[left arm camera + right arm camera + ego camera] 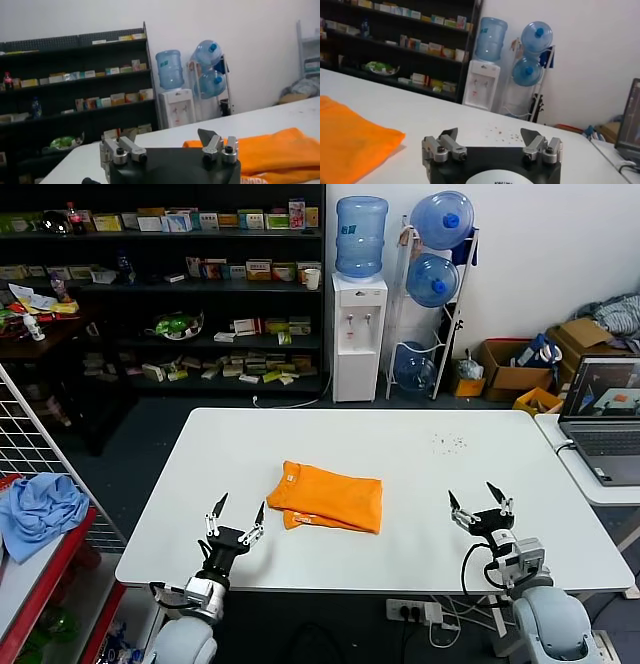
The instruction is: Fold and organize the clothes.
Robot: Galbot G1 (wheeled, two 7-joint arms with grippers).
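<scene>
At the near edge of the white table [420,514], the left gripper [236,516] and right gripper [480,502] hover with fingers spread apart, holding nothing. Between them, slightly farther in, the folded orange shirt [330,498] lies flat mid-table. A laptop [603,419] sits on a side table to the right. Beyond stand a water dispenser [358,324], a rack of water jugs [433,279], and dark shelves [180,284] stocked with boxes.

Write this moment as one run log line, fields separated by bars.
orange T-shirt: folded, table centre | left gripper: open, near edge, empty | right gripper: open, near edge, empty
</scene>
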